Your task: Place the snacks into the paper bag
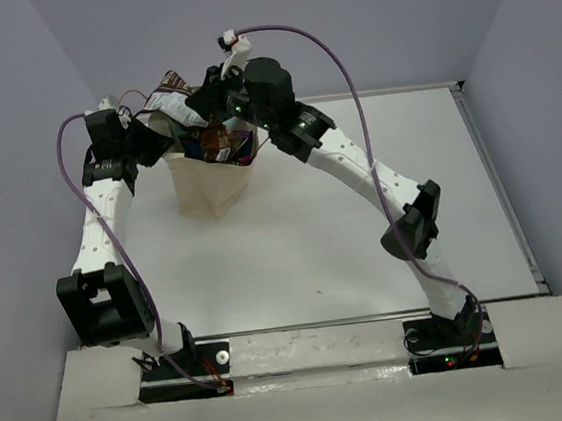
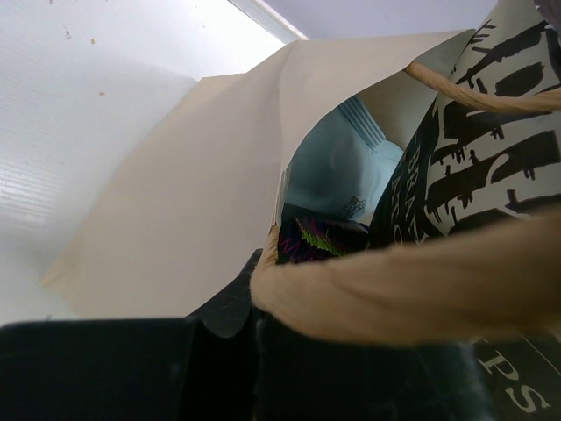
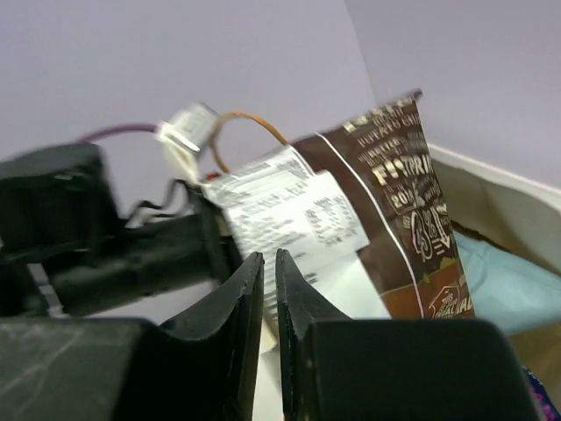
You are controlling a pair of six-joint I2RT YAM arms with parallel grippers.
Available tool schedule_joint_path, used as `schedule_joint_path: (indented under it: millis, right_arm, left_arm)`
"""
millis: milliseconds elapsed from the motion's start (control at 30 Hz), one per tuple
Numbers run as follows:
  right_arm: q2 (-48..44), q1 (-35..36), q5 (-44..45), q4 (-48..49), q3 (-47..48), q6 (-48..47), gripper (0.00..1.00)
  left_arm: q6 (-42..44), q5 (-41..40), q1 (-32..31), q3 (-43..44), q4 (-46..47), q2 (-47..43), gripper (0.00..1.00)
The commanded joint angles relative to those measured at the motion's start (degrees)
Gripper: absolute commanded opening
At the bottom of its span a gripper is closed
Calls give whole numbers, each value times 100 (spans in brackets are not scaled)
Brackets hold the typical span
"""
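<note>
The cream-tan paper bag (image 1: 208,186) stands at the back left of the table. A dark brown packet with a white label (image 1: 172,93) sticks up out of its mouth. It shows in the left wrist view (image 2: 491,158) and the right wrist view (image 3: 399,219). A light blue packet (image 2: 342,171) and a purple packet (image 2: 316,239) lie inside, and something orange-brown (image 1: 216,137) shows on top. My left gripper (image 2: 254,294) is shut on the bag's left rim, with a cord handle (image 2: 412,289) across it. My right gripper (image 3: 269,256) is shut and empty, just over the bag, next to the dark brown packet.
The bag (image 2: 166,228) stands close to the purple back wall. The left arm's wrist (image 3: 96,241) and its purple cable are right beside my right fingers. The white table (image 1: 363,222) has a raised edge (image 1: 500,187) on the right.
</note>
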Motion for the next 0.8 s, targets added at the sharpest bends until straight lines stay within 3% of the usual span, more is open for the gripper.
schedule_joint_path:
  millis: [0,133,267,500,767]
  right_arm:
    - [842,60,305,194,420,162,16]
    - [1151,60,1183,89,262,92,15]
    - [1414,60,1816,-796,218,56,11]
    - [1898,60,2099,-1704,657,-84,10]
    - [1215,7,2908,-2540,-309,-409,9]
  left_arm:
    - [20,-57,82,47,66,-22,0]
    - [2,-39,90,55,84,-13,0]
    - [-15,13,82,108,58,-22,0]
    - [-24,23,90,126,40,13,0]
    - [-33,5,178,125,49,-31,0]
